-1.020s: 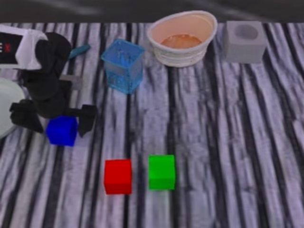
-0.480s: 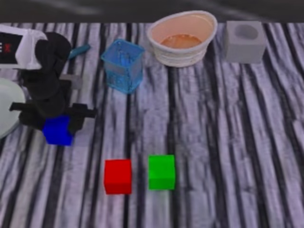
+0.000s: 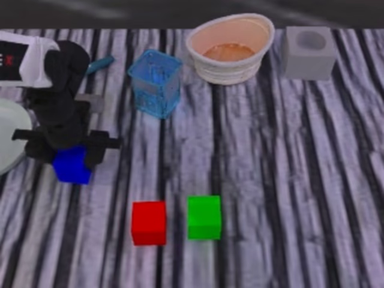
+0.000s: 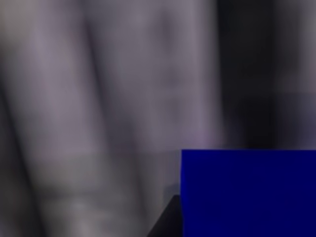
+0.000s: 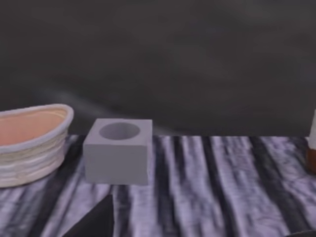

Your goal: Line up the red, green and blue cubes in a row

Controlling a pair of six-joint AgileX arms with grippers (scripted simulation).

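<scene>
My left gripper [image 3: 71, 150] jaws pinch the blue cube [image 3: 72, 166]; lift straight, then set it left of red cube [image 3: 149, 222].

From my right wrist camera I saw a grey block [image 5: 117, 151] with a round hollow in its top, standing on the striped table [image 5: 212, 187]. Just beside it sat a pale woven basket [image 5: 30, 143] with a pinkish inside.
</scene>
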